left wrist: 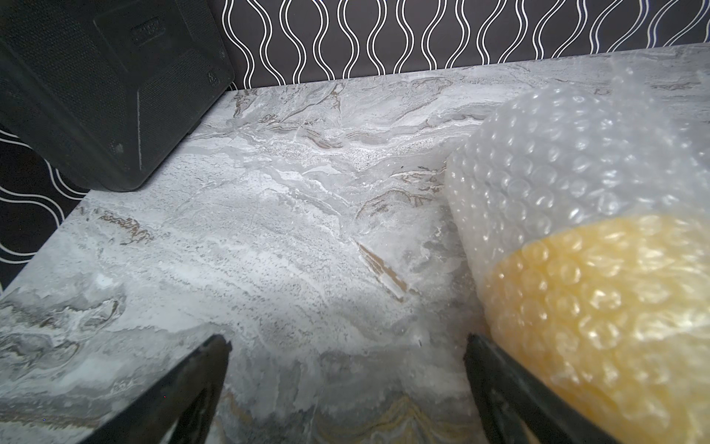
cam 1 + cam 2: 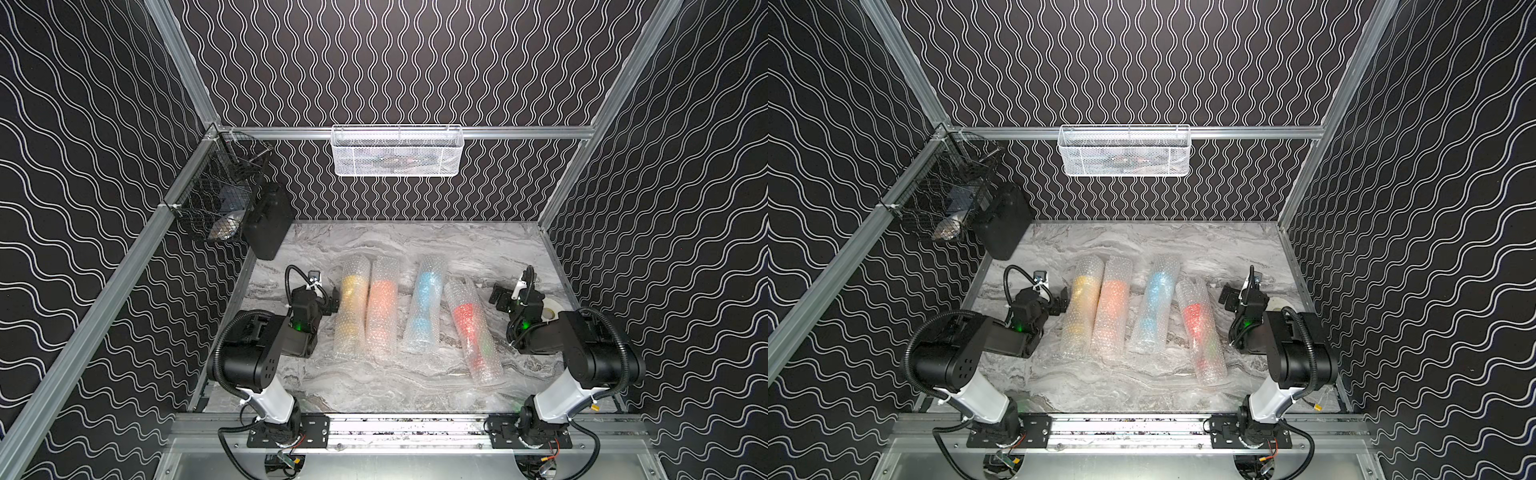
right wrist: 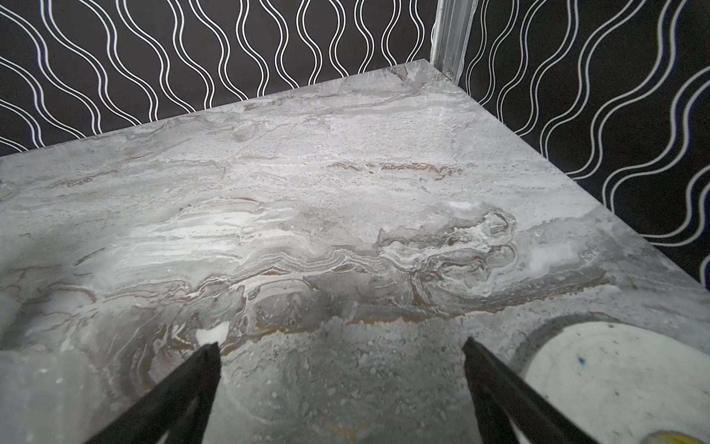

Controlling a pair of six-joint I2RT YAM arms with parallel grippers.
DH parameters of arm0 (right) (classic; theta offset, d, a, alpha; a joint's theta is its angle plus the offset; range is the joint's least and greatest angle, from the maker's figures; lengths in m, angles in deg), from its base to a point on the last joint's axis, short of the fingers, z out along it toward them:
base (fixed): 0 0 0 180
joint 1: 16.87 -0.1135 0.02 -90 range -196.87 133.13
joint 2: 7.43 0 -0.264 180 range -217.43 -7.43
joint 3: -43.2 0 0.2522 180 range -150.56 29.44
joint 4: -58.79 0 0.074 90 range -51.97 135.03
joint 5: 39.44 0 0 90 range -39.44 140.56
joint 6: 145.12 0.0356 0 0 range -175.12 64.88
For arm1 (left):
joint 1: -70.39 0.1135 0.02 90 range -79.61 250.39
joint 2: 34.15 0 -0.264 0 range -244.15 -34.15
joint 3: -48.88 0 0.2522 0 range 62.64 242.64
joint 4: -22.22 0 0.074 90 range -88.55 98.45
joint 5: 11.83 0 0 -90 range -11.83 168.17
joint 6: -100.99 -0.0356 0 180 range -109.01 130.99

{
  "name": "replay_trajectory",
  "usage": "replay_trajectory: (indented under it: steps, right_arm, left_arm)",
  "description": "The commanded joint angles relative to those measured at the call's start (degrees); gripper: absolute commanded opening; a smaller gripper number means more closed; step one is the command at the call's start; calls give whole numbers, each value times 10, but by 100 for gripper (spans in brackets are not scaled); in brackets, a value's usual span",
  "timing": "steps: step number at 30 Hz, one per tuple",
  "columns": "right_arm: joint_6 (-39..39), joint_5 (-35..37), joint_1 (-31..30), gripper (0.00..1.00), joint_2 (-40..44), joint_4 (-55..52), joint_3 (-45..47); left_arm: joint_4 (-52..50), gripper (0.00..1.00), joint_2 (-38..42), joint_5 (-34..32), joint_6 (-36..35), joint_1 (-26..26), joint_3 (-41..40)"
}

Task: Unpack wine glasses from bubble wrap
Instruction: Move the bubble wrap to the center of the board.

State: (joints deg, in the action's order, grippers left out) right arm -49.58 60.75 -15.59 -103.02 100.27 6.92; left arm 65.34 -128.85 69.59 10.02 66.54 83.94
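Starting at the left, I find my left gripper open and empty, low over the table, one finger right beside the yellow glass in its bubble wrap; whether it touches I cannot tell. Each of the four glasses lies rolled in its own tube, in a row mid-table: after yellow comes the orange glass, tube against tube, then the blue glass a little apart, then the red glass, slanting toward the near edge. My right gripper is spread wide too, holding nothing, beyond the red tube and beside a white disc. Nothing is unwrapped, so I judge the step to be the first grab. To do it well I would pinch only a tube's loose, empty end, not the coloured bulge, since squeezing the glass would trap it inside; the other gripper should hold the opposite end so the glass slides out instead of the whole tube dragging. As for writing, the black case at far left bears a raised label, too blurred to read; I see no other text.
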Motion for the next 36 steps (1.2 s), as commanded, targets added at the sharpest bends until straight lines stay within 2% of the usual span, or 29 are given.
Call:
replay_trajectory:
  steps: [1, 12, 21, 24, 26, 27, 31, 34, 36]
  right_arm:
    - [2, 3, 0, 100, 3, 10, -3]
    - [1, 8, 0, 100, 11, 11, -1]
    - [2, 27, -6, 100, 97, -107, -27]
    - [29, 42, -8, 100, 128, -209, -68]
    - [157, 71, -5, 100, 153, -395, -144]
    - [173, 54, -5, 100, 154, -427, -163]
    - [169, -87, -5, 100, 136, -442, -209]
    - [180, -169, -20, 100, 110, -521, -280]
    - [162, -177, -63, 100, 88, -597, -339]
  left_arm:
    - [12, 100, 1, 6, 4, 1, 1]
    - [14, 100, 8, -6, 7, 1, -3]
    - [-92, 100, 95, -48, 20, 1, 18]
    - [-193, 100, 131, -45, 33, 0, 54]
    - [-292, 100, 148, -55, 61, 0, 97]
    - [-331, 100, 153, -57, 73, 0, 117]
    - [-520, 100, 151, -56, 150, 0, 213]
    - [-549, 100, 143, 35, 185, 1, 233]
    - [-545, 100, 146, 87, 212, 0, 223]
